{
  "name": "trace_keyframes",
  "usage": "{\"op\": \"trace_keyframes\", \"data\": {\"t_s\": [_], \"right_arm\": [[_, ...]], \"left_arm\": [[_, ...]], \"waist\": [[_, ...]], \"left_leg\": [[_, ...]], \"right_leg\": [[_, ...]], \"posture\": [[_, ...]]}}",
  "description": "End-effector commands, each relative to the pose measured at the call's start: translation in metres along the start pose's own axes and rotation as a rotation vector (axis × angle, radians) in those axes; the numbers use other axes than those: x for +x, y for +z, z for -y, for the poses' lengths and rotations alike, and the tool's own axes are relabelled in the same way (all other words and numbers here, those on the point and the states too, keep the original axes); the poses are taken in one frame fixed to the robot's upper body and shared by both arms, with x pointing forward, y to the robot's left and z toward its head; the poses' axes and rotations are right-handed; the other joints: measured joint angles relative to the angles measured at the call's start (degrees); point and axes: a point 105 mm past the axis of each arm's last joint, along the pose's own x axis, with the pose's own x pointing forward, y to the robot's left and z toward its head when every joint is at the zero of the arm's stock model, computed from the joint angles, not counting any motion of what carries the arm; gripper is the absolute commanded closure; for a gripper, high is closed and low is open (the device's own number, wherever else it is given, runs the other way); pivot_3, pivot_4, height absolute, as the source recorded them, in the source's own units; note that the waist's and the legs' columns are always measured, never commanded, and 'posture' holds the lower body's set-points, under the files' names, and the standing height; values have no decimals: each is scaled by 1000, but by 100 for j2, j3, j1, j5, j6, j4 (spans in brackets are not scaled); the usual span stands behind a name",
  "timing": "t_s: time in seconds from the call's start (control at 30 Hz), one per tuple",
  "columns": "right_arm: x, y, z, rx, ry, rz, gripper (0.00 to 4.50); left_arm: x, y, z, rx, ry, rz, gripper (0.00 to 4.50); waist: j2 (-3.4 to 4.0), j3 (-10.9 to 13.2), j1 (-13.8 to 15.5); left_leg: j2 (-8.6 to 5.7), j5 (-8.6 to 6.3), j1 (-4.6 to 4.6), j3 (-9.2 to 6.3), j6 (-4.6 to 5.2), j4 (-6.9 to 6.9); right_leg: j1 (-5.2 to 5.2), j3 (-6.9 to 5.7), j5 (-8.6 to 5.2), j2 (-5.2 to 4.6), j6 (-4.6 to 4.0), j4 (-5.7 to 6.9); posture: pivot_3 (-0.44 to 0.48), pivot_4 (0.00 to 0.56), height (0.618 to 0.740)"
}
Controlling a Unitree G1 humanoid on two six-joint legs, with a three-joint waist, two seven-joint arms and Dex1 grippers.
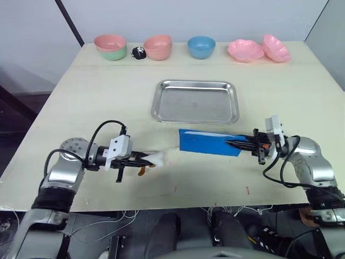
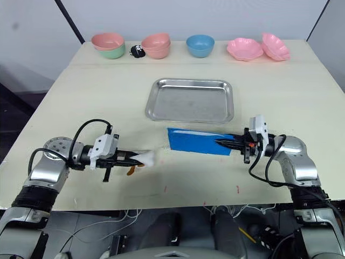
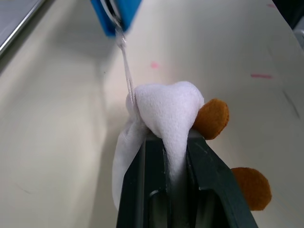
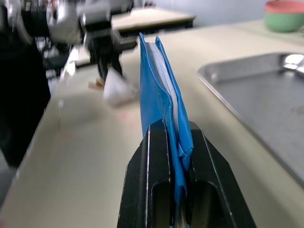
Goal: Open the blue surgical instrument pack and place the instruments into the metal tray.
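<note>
I'm looking down on a pale cream counter (image 1: 108,91) against a grey wall. Along its far edge stand a pink bowl nested in a green one (image 1: 110,46), a stack of pink bowls (image 1: 158,47), a blue bowl (image 1: 201,47) and two pink scalloped dishes (image 1: 258,49), with a small black thing (image 1: 139,52) between the first two stacks.

The metal tray (image 1: 195,101) sits mid-counter, and I see nothing lying in it. Just in front of it, nearer me, is the blue pack (image 1: 209,142), lying along the counter edge-to-edge with the tray but not touching it.

My right claw (image 1: 243,144) is clamped on the pack's right end; in the right wrist view the blue pack (image 4: 161,114) stands pinched between the two fingers (image 4: 147,190), its white-grey zip showing along the top edge.

My left claw (image 1: 146,159) is closed on a small white plush toy, near the pack's left end. From the left wrist view a thin clear strand (image 3: 126,71) runs from that toy to the pack's corner, where a silver loop (image 3: 113,12) peeks out. Two small orange-brown discs (image 3: 211,118) sit beside the fingers.
</note>
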Motion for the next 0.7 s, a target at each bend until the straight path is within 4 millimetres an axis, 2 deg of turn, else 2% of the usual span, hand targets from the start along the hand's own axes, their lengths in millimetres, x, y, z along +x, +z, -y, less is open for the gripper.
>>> {"op": "trace_keyframes", "data": {"t_s": [0.03,0.17,0.2,0.23,0.27,0.33,0.37,0.43,0.53,0.7], "right_arm": [[0,10,4,-76,4,3,4500],[2,10,3,-84,9,-3,4500],[3,10,3,-86,10,-2,4500],[3,10,3,-87,11,-1,4500],[3,10,3,-89,11,-1,4500],[3,11,3,-97,12,-2,4500],[3,11,3,-101,13,-3,4500],[4,10,2,-108,20,-7,4500],[4,9,0,-112,30,-15,4500],[4,8,0,-113,31,-17,4500]], "left_arm": [[-17,-16,1,1,-15,-96,4463],[-19,-22,2,9,-29,-116,4463],[-20,-23,3,5,-35,-120,3634],[-20,-25,5,-2,-42,-123,3602],[-20,-25,6,-11,-47,-121,3242],[-20,-25,7,-28,-52,-113,2505],[-22,-23,7,-51,-46,-95,1945],[-25,-17,8,-90,-57,-69,1430],[-31,-11,13,-115,-92,-87,35],[-43,5,12,-158,-112,-71,35]], "waist": [[0,0,-21],[0,0,-44],[0,0,-43],[0,0,-43],[0,0,-43],[0,0,-40],[0,0,-38],[0,1,-40],[0,2,-40],[2,7,-28]], "left_leg": [[0,0,0,0,0,0],[1,0,0,-1,0,0],[1,0,0,-3,0,0],[2,0,0,-3,0,0],[2,0,0,-2,0,0],[3,0,1,-2,0,0],[3,0,1,-2,0,0],[3,0,1,-2,0,0],[4,0,-1,-2,0,0],[3,0,-3,-3,0,0]], "right_leg": [[0,0,0,0,0,0],[0,0,0,2,0,1],[0,-1,0,3,0,2],[0,-1,0,3,0,2],[0,-1,0,3,0,2],[0,-1,0,2,0,2],[0,-1,0,2,0,2],[0,-1,0,2,0,3],[-1,-1,0,1,0,2],[-1,-1,0,-2,1,1]], "posture": [[0,150,740],[0,150,740],[0,150,740],[0,150,740],[0,150,740],[0,150,740],[0,150,740],[0,150,740],[0,150,740],[0,150,740]]}}
